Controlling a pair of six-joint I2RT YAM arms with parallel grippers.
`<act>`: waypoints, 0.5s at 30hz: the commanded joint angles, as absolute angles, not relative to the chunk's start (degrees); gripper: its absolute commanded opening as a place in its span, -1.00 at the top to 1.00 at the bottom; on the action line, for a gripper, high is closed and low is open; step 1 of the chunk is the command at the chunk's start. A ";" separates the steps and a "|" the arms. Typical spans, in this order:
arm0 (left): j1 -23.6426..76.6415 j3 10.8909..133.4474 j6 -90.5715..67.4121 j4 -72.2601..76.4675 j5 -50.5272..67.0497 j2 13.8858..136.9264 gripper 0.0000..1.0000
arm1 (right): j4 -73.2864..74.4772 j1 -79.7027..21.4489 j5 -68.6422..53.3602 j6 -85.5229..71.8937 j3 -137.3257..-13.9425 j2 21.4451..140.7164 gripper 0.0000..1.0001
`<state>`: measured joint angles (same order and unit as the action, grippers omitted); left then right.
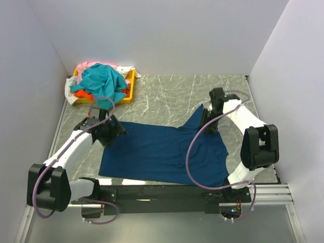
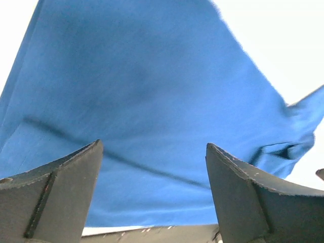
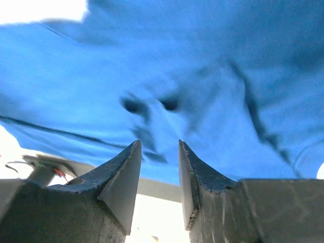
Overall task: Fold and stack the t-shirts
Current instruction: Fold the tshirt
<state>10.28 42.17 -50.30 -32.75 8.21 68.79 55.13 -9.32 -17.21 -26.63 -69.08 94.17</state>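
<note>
My left gripper has its jaws wide apart, with the navy blue t-shirt filling the wrist view just under and ahead of the fingertips. It hangs over the shirt's far left corner, which I judge is the spot for a pinch to fold from. My right gripper has its jaws part open with a clear gap between the tips. The cloth lies on the table below it, and no fabric is actually clamped. Between the two hands the shirt lies spread on the table — flat enough to fold. Well beyond my left hand the teal t-shirt tops a heap with orange, pink and white in the yellow tray — waiting, I'd say, for their turn.
</note>
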 commanded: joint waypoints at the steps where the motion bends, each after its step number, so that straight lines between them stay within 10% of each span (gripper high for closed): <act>1: 10.28 48.51 -46.76 -32.17 5.89 69.78 -0.79 | 54.15 -7.65 -14.07 -24.00 -76.62 95.96 0.15; 15: 10.28 53.00 -44.12 -31.47 1.93 64.60 -0.86 | 43.43 -5.71 -2.73 -21.53 -102.04 120.67 0.17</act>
<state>10.28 51.51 -45.06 -32.05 3.55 66.35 46.57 -6.17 -6.92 -22.61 -98.10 120.25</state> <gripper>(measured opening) 0.926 0.415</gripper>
